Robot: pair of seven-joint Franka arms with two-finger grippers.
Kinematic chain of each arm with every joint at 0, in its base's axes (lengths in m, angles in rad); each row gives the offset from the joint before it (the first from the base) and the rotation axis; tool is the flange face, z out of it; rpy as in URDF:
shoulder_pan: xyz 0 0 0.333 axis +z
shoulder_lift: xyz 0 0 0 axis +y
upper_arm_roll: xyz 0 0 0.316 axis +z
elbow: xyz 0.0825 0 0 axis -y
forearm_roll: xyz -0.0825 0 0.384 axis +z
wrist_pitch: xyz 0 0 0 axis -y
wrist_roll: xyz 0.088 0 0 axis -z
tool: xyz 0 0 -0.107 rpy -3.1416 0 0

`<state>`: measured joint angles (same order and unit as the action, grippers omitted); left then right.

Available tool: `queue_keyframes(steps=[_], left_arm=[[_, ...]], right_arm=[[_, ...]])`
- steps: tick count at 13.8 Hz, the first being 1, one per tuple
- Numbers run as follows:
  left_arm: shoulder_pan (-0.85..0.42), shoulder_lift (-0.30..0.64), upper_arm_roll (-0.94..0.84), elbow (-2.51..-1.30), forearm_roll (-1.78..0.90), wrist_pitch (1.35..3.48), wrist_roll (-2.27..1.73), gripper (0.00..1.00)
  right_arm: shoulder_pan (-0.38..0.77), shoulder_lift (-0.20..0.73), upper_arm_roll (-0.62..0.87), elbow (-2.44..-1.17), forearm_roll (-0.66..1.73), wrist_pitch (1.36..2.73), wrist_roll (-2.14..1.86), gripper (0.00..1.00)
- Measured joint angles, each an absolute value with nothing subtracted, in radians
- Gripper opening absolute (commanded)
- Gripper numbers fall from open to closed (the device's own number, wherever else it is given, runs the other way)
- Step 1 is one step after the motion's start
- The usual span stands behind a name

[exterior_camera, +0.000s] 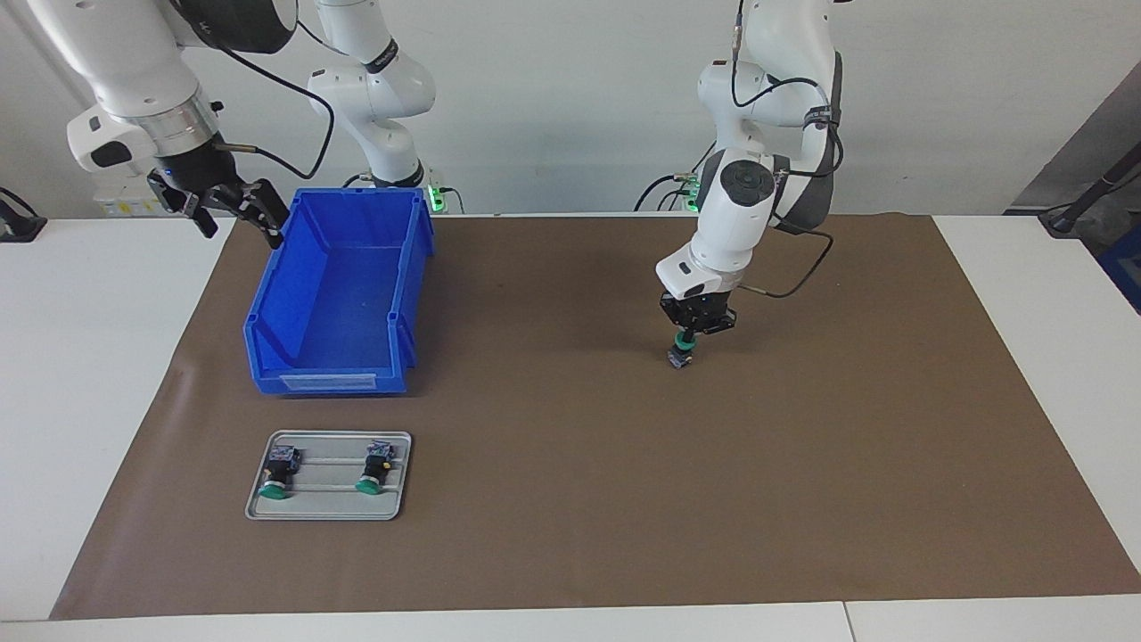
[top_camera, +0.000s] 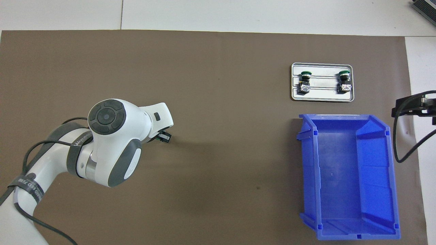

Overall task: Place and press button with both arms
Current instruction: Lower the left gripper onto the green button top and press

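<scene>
Two white jointed arms work over a brown mat (exterior_camera: 570, 499): the left arm (exterior_camera: 758, 205) points straight down near the mat's middle, its black claw, the left gripper (exterior_camera: 688, 341), clamped on a small green-capped push-button (exterior_camera: 682, 354), long axis upright, bluish end low over the mat. The right gripper (exterior_camera: 233, 214), spread wide and empty, waits beside a blue plastic bin (exterior_camera: 339, 294), well apart.

The button (exterior_camera: 682, 349) had a round green cap on a short black-grey body with a bluish end. It hung cap-up, clamped at the cap in the left gripper (exterior_camera: 685, 340), its bluish end down at or just above the brown mat (exterior_camera: 570, 499), toward the left arm's end.
</scene>
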<state>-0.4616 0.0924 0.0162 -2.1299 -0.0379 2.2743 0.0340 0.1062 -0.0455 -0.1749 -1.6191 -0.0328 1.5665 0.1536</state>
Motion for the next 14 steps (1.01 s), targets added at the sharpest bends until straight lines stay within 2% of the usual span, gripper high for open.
queue_keyframes(steps=[8,14], left_arm=[[-0.463,0.091,0.016,-2.145,-0.034,2.304,0.034,0.0],[-0.461,0.073,0.027,-2.1,-0.034,2.209,0.033,0.0]], right_arm=[[0.106,-0.046,-0.175,-1.619,-0.033,1.567,0.154,1.0],[0.106,-0.046,-0.175,-1.62,-0.033,1.567,0.154,1.0]])
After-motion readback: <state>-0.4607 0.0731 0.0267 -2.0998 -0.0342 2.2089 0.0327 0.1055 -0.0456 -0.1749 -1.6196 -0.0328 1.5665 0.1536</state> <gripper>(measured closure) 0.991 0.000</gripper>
